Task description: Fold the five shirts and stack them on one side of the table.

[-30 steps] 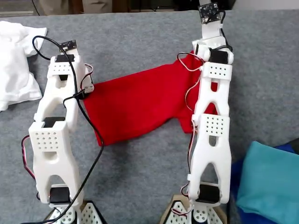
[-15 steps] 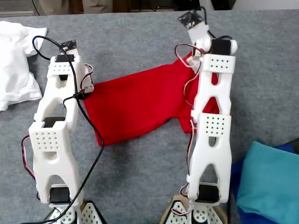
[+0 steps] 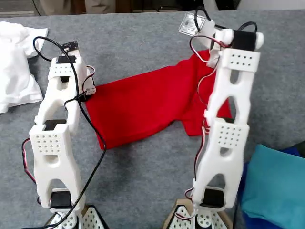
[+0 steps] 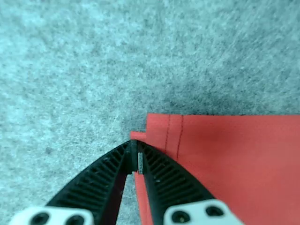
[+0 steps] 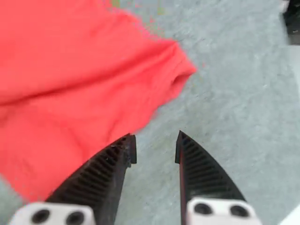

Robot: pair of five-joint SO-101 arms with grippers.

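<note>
Between the tips of my left end effector (image 4: 135, 152) sits the hem corner of the red shirt (image 4: 225, 164). The tips are pressed together on the cloth, low against the grey desk (image 4: 70, 70). The rest of the shirt spreads away from that pinch across the desk toward my right end effector (image 5: 155, 140). That one is partly open with nothing in it, hanging above bare desk with the shirt's sleeve just beside one tip.

The shirt lies flat and folded in half lengthwise, so I judge this partway through its fold: one corner is gripped, the other not yet. Next I'd need to shift the right end effector onto the sleeve-side edge, close on it, then carry both ends over together.

A white shirt (image 3: 16, 62) lies well off beyond my left end effector. A teal shirt (image 3: 276, 181) waits well back from my right one, near that arm's base.
</note>
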